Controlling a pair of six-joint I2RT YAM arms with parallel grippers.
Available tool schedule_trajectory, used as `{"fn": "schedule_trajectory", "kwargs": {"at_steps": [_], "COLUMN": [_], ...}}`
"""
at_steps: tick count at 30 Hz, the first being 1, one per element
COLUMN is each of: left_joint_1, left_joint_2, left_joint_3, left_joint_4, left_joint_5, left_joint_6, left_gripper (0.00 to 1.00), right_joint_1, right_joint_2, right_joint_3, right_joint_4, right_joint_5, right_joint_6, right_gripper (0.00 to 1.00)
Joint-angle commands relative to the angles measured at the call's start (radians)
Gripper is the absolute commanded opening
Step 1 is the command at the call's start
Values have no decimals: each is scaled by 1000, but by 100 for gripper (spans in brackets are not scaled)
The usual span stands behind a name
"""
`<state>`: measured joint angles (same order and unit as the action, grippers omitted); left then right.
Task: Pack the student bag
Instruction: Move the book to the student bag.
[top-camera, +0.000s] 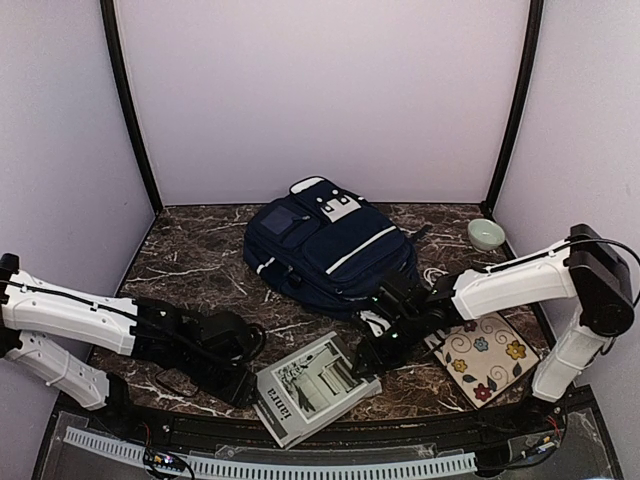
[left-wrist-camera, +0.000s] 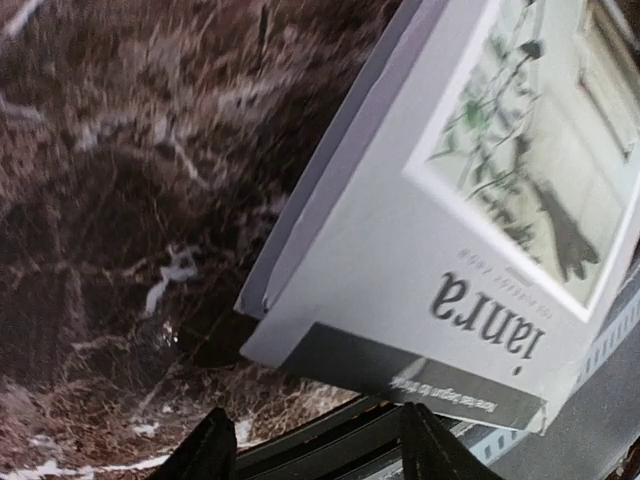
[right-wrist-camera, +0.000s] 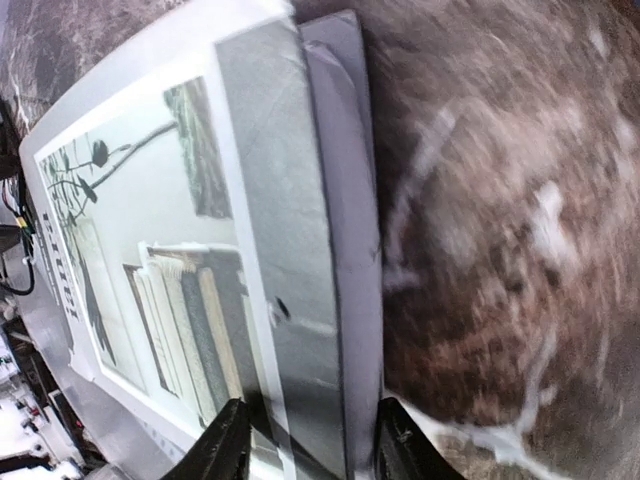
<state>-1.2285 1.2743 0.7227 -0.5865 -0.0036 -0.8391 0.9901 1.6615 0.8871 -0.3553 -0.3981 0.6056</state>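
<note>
The student bag (top-camera: 330, 250), navy with white stripes and a pale grey patch, lies at the back centre of the marble table. A white book (top-camera: 315, 385) marked "ianra" lies flat near the front edge. It also shows in the left wrist view (left-wrist-camera: 480, 200) and the right wrist view (right-wrist-camera: 180, 270). My left gripper (top-camera: 245, 385) is open and empty (left-wrist-camera: 315, 450), just short of the book's near left corner. My right gripper (top-camera: 368, 350) is open (right-wrist-camera: 310, 450). Its fingers straddle the book's right edge, one over the cover and one over the table.
A floral-patterned notebook (top-camera: 485, 355) lies at the right, under my right forearm. A pale green bowl (top-camera: 486, 234) stands at the back right. A white cable rail (top-camera: 330, 465) runs along the front edge. Lilac walls close in the table.
</note>
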Motion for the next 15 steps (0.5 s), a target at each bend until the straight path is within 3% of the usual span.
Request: {"fn": "schedule_trajectory", "kwargs": {"at_steps": [1,4,7,12,15], "left_joint_1": [-5,-5,-3,-3,10], "left_joint_2": [58,47,48,143,169], "left_joint_3": [-58,-77,-83,-97,-113], "left_joint_4": [-25,51,117,202,235], "left_joint_5": [169,226,192,232,236], "left_joint_6": [-125,-126,-100,-67,-54], "left_gripper": [59,59,59,60,60], "right_joint_1": [5,5,1,-21,-6], "right_joint_2": [-94,-114,-79,71,110], "right_joint_3": [-67,-59,-33,-1,24], "right_joint_4": [13,30,79,132,185], "right_joint_5": [9,14,2,-17,-119], "right_joint_6": [85,84,73,52,47], "right_gripper": [48,61,73,77,76]}}
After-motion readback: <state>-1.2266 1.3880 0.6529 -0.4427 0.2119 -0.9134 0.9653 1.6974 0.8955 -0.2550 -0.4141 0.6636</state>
